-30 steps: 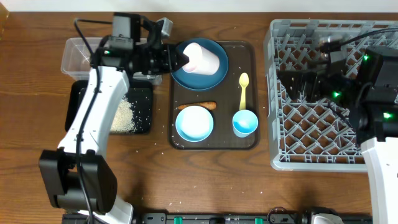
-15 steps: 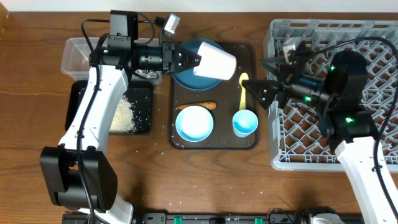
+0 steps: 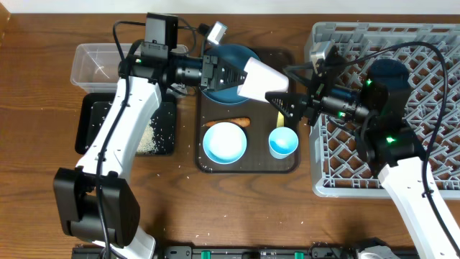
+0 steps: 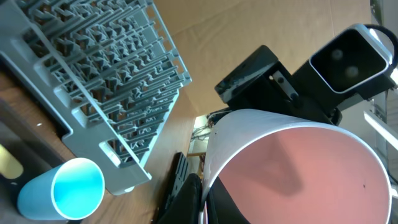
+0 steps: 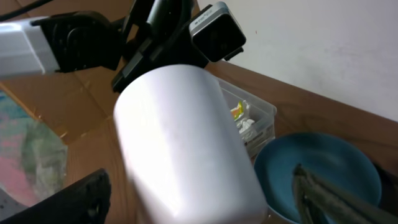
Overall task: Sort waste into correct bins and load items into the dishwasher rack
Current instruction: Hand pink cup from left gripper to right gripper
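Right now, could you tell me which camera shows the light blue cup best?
Overhead: the light blue cup stands whole and unobstructed on the tray. The left wrist view catches it in its lower-left corner. The right wrist view misses it.

We've got three views going. The overhead one sits high and looks straight down, so we see the whole table (image 3: 43, 180), from the clear tub (image 3: 90, 75) on the left to the dishwasher rack (image 3: 345, 169) on the right.

The left wrist view is jammed right up against the pink-and-white cup (image 4: 292, 168). It looks past the cup's open mouth toward the rack, with everything tilted.

The right wrist view faces back the opposite way, just as close, onto the cup's white outside.

All three share that cup. The left wrist view also catches the right wrist camera (image 4: 351, 53), and the right wrist view catches the left wrist camera (image 5: 217, 28).
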You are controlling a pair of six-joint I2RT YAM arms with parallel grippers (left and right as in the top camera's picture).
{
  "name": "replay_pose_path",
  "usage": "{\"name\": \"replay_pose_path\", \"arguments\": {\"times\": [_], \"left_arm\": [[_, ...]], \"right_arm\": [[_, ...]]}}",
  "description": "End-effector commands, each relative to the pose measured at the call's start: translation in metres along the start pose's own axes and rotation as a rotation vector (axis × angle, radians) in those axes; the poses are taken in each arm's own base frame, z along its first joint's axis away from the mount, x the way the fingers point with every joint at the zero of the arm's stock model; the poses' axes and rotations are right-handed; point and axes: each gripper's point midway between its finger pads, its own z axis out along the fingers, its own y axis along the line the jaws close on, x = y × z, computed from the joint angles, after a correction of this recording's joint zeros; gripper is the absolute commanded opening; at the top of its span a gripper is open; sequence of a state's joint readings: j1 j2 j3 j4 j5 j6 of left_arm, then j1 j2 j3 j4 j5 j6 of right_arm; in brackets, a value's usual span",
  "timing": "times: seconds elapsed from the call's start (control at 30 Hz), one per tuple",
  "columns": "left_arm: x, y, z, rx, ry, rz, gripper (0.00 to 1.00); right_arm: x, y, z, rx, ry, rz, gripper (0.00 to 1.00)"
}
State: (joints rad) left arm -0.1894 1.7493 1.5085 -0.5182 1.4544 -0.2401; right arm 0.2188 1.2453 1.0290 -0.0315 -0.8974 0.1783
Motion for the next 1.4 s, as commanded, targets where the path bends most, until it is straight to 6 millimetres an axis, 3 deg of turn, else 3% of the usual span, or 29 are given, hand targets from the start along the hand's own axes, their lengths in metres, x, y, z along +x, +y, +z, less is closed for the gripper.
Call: {"name": "replay_pose_path", "arguments": {"times": [0.0,0.23,0.5,0.83,0.93,1.03,1.1,1.37], "left_arm": [[0.003,-0.005,0.005,0.031,0.021,-0.003,0.06],[0.004,-0.005,0.006,0.032,0.021,-0.003,0.06],[0.003,-0.005,0.006,0.031,0.021,-0.001,0.06],[0.003,-0.005,0.006,0.031,0.020,0.002,0.06],[0.003,-0.005,0.006,0.031,0.020,0.002,0.06],[0.003,-0.005,0.006,0.031,0.021,0.001,0.06],[0.003,-0.005,0.006,0.031,0.021,0.001,0.06],[0.003,-0.005,0.006,0.031,0.021,0.001,0.06]], "right_arm": [[0.007,0.000,0.008,-0.010,0.017,0.011,0.85],[0.015,0.000,0.019,-0.038,0.039,0.022,0.84],[0.016,0.000,0.021,-0.046,0.040,0.020,0.71],[0.011,-0.001,0.020,-0.043,0.021,0.001,0.65],[0.009,-0.003,0.018,-0.035,0.015,-0.001,0.66],[0.006,-0.004,0.017,-0.035,0.005,-0.007,0.77],[0.003,-0.003,0.017,-0.039,-0.006,-0.017,0.79],[0.000,-0.001,0.017,-0.046,-0.016,-0.014,0.75]]}}
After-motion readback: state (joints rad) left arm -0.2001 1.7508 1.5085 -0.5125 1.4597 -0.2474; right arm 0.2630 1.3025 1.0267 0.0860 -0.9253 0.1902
